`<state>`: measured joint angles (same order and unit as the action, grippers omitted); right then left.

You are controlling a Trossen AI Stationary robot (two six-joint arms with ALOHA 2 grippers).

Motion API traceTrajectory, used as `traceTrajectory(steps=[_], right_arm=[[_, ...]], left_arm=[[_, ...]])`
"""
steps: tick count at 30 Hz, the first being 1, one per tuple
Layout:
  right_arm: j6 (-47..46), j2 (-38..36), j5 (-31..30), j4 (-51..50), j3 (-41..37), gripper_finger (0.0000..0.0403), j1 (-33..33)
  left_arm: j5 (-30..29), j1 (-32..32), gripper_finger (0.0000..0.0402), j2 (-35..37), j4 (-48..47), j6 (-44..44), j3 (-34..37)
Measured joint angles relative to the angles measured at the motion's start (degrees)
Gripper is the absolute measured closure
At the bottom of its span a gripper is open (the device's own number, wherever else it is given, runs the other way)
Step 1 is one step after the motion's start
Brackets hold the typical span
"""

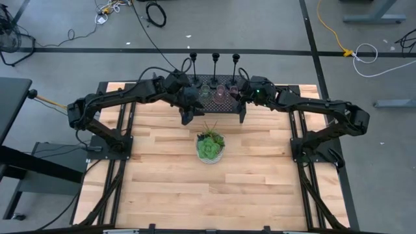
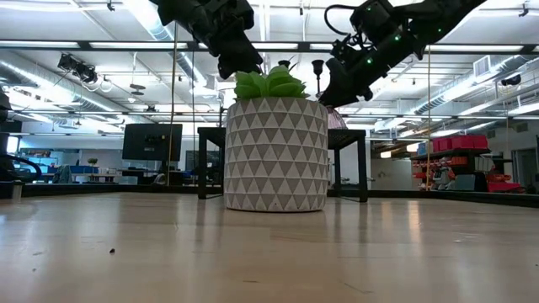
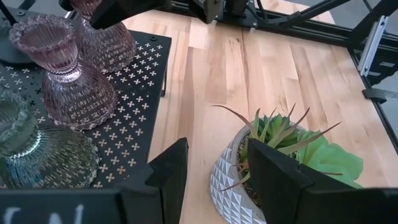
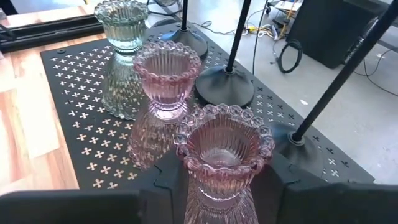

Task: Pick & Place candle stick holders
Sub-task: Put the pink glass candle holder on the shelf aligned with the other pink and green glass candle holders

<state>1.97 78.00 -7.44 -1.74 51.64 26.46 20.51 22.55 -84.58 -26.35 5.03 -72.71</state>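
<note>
High cam looks straight down on the whole table [image 1: 162,188]. Low cam sits at tabletop level, up close on the planter [image 2: 275,153]. Both wrist cams hover close over the mesh rack [image 3: 134,118] at the table's far edge, sharing its glass holders [image 4: 166,78].

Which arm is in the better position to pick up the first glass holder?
Probably the right. Its pincer is open with a pink glass holder between the fingers, on the black rack. The left pincer is open over bare table beside the plant, with nothing between its fingers.
</note>
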Motion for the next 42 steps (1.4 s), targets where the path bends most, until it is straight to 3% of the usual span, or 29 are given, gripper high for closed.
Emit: traceTrajectory(steps=[9,30,42], right_arm=[[-1.3,0.0,3.0,0.0,0.0,0.0254,0.0],[0.2,0.0,1.0,1.3,-0.1,0.0245,0.0],[0.6,0.0,0.7,2.5,-0.1,0.0184,0.0]], left_arm=[[0.0,0.0,0.0232,0.0,0.0,0.2,0.0],[0.0,0.0,0.0232,0.0,0.0,0.1,0.0],[0.0,0.0,0.0232,0.0,0.0,0.0,0.0]])
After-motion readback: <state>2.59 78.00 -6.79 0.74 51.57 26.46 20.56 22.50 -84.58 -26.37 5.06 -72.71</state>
